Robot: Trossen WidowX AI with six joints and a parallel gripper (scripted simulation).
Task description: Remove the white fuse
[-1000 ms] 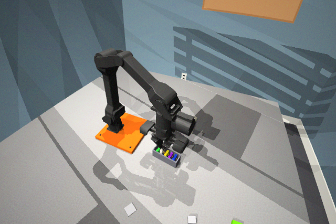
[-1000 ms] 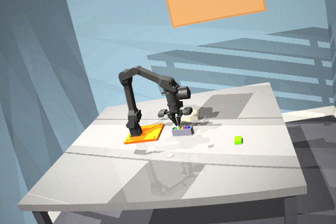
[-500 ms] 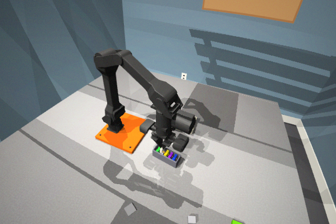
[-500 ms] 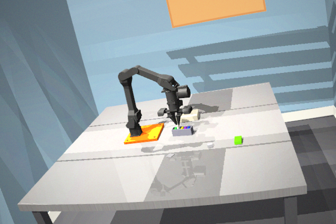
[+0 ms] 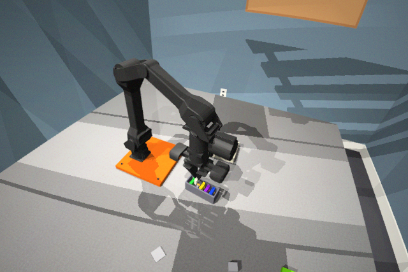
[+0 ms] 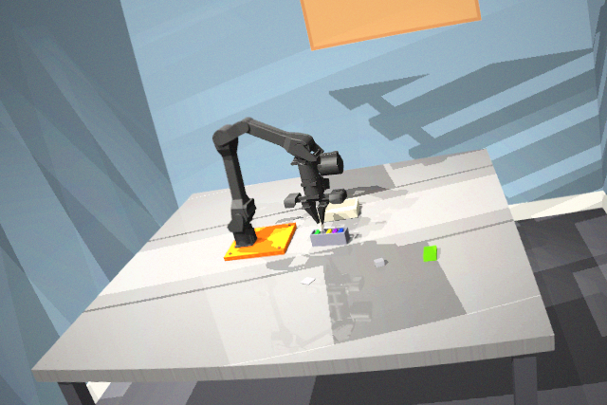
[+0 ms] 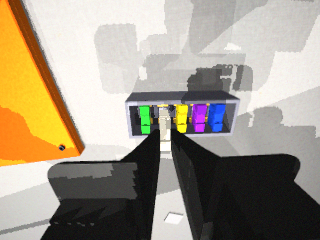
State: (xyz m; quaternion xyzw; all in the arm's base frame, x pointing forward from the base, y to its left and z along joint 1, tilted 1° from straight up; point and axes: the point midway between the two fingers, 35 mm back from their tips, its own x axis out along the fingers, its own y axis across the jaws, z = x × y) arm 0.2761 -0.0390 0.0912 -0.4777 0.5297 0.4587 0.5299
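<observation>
The white fuse (image 5: pixel 196 180) (image 6: pixel 321 227) (image 7: pixel 165 121) is upright between the fingertips of my gripper (image 5: pixel 196 177) (image 6: pixel 321 222) (image 7: pixel 164 133), which is shut on it. The fuse stands higher than its neighbours, over its slot in the grey fuse block (image 5: pixel 199 193) (image 6: pixel 329 239) (image 7: pixel 180 96). Whether its lower end is fully clear of the block is hard to tell. The green fuse (image 7: pixel 145 120) is on one side and the yellow fuse (image 7: pixel 182 119) on the other. The cream tray (image 5: pixel 230 161) (image 6: pixel 353 212) is behind the block, partly hidden by the gripper in the top view.
The purple fuse (image 7: pixel 199 118) and blue fuse (image 7: pixel 216 118) sit farther along the block. The orange base plate (image 5: pixel 161 173) (image 6: pixel 265 248) is left of it. A white flat piece (image 5: pixel 158 254) (image 6: pixel 307 281), a grey cube (image 5: pixel 233 265) (image 6: pixel 379 262) and a green block (image 6: pixel 430 253) lie toward the front.
</observation>
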